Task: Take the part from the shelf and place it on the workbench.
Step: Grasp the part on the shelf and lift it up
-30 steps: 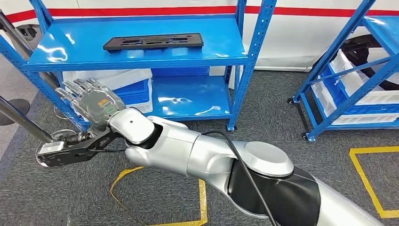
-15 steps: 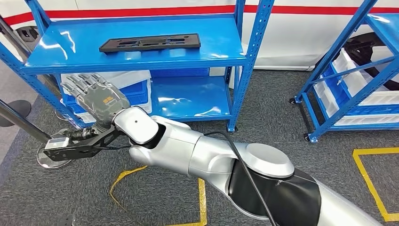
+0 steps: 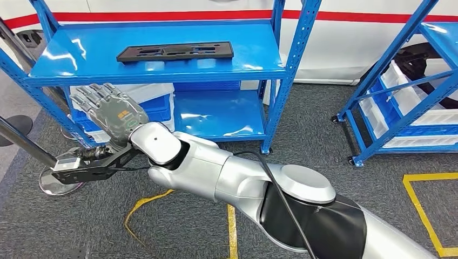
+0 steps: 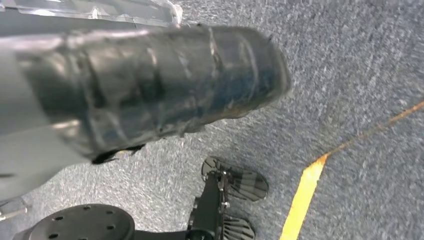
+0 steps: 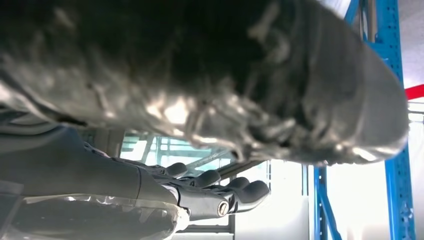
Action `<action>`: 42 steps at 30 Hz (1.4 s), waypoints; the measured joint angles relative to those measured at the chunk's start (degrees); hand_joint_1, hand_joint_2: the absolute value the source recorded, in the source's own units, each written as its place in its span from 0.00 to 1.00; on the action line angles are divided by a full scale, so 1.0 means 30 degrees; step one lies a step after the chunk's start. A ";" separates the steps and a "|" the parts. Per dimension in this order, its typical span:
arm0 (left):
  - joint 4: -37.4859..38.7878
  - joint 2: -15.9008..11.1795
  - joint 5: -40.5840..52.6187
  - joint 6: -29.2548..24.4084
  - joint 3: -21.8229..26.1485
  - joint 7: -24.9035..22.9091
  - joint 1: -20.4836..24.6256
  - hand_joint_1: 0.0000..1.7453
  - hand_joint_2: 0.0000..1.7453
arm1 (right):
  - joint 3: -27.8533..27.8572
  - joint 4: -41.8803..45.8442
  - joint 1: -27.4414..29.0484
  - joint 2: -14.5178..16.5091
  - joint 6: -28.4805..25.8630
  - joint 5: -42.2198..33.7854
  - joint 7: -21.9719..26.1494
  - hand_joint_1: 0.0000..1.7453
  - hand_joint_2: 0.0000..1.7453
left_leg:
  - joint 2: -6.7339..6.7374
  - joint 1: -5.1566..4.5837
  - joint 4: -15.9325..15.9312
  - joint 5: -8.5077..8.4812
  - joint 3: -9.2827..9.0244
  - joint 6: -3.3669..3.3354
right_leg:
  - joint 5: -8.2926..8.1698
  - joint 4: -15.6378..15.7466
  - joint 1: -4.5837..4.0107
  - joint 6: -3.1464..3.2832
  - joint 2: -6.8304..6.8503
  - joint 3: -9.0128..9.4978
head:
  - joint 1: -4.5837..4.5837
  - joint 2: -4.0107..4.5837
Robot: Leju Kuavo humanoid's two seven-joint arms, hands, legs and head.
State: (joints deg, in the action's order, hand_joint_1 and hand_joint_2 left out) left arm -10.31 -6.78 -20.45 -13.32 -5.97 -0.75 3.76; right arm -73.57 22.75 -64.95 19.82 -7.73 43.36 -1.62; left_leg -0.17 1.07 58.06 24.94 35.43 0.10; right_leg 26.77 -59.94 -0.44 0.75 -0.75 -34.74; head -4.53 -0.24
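Observation:
A long flat black part (image 3: 175, 52) lies on the top level of the blue shelf (image 3: 162, 73). My right arm reaches across from the lower right, and my right hand (image 3: 108, 110) is held up in front of the shelf's left side. It is just below the top level's front edge, left of and lower than the part. Its fingers are spread and it holds nothing. The right wrist view shows its dark fingers (image 5: 220, 192) extended in the air. In the left wrist view my left hand (image 4: 150, 85) hangs over the grey carpet with its fingers hidden.
Blue and white bins (image 3: 154, 102) sit under the top level. A second blue rack (image 3: 394, 102) with white bins stands at the right. A grey pole (image 3: 27, 143) and a round stand base (image 3: 59, 181) are at the left. Yellow tape (image 3: 426, 208) marks the carpet.
My right hand has risen a little toward the shelf's front edge. The whole view has shifted slightly; the part has stayed on the shelf.

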 joint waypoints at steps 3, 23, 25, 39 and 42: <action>0.0000 -0.0002 0.0047 -0.0042 -0.0007 0.0097 0.0015 0.00 0.00 | 0.0239 -0.0072 0.0002 -0.0009 -0.0069 0.0202 0.0160 0.00 0.00 | 0.0025 0.0059 -0.0119 0.0048 -0.0159 -0.0275 | 0.1407 -0.2826 0.0048 -0.0230 0.0054 -0.1343 | -0.0049 0.0000; 0.0011 -0.0036 -0.0249 -0.0097 -0.0364 -0.0116 -0.0042 0.00 0.00 | 0.1268 -0.0869 -0.0250 -0.0849 0.3057 0.0969 -0.0621 0.00 0.00 | -0.0014 0.0038 0.3961 0.1289 0.1883 0.0521 | -0.0451 0.0279 0.0148 0.0570 -0.0061 -0.0075 | 0.0027 0.0000; 0.0014 -0.0047 -0.0337 -0.0173 -0.0377 -0.0203 -0.0029 0.00 0.00 | 0.1331 -0.0945 -0.0502 -0.1045 0.3304 0.0996 -0.0672 0.00 0.00 | -0.0001 -0.0011 0.1532 0.0144 0.0809 0.0420 | -0.0293 0.0183 0.0119 0.0457 -0.0092 0.0021 | 0.0037 0.0000; 0.0018 -0.0022 -0.0597 -0.0208 -0.0388 -0.0244 -0.0011 0.00 0.00 | 0.1583 -0.1091 -0.0862 -0.2082 0.3543 0.1268 -0.0639 0.00 0.00 | -0.0062 0.0017 0.0168 0.0501 -0.0381 -0.0377 | 0.0042 -0.2812 0.0183 -0.0160 0.0055 -0.1997 | -0.0013 0.0000; 0.0018 -0.0020 -0.0581 -0.0213 -0.0392 -0.0218 0.0004 0.00 0.00 | 0.1665 -0.1093 -0.0924 -0.2116 0.3544 0.1275 -0.0628 0.00 0.00 | -0.0105 -0.0060 0.0298 0.0706 -0.0418 -0.0152 | -0.0718 -0.0291 0.0092 0.0018 0.0022 -0.0791 | 0.0020 0.0000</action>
State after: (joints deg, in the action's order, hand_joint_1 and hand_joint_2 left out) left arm -10.25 -6.84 -22.19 -13.96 -7.14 -1.40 3.77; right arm -68.58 19.47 -67.73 13.48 2.90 47.19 -3.50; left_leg -0.49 0.89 58.95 27.06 34.18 -0.36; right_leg 24.61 -60.81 -0.16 0.80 -0.68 -37.11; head -4.48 -0.24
